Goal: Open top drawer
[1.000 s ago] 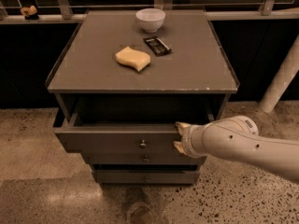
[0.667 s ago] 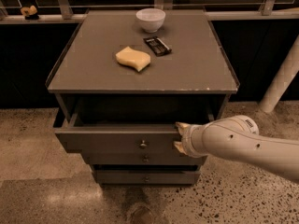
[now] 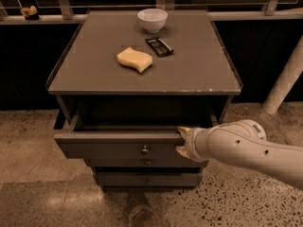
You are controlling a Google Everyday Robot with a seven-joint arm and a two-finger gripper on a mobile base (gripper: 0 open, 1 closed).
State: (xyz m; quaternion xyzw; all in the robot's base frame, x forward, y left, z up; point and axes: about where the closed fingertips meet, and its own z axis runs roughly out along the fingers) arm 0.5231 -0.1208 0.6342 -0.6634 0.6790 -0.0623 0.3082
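The top drawer (image 3: 113,148) of the grey-brown cabinet stands pulled out partway, and its dark inside shows above the front. Its small round metal knob (image 3: 145,150) sits at the centre of the front. My gripper (image 3: 182,140) is at the right end of the drawer front, level with its top edge and to the right of the knob. My white arm comes in from the lower right.
On the cabinet top (image 3: 94,74) lie a white bowl (image 3: 152,20), a yellow sponge (image 3: 135,59) and a dark packet (image 3: 159,46). Two narrower drawers (image 3: 147,178) sit shut below. A white post (image 3: 284,79) leans at the right. The floor is speckled.
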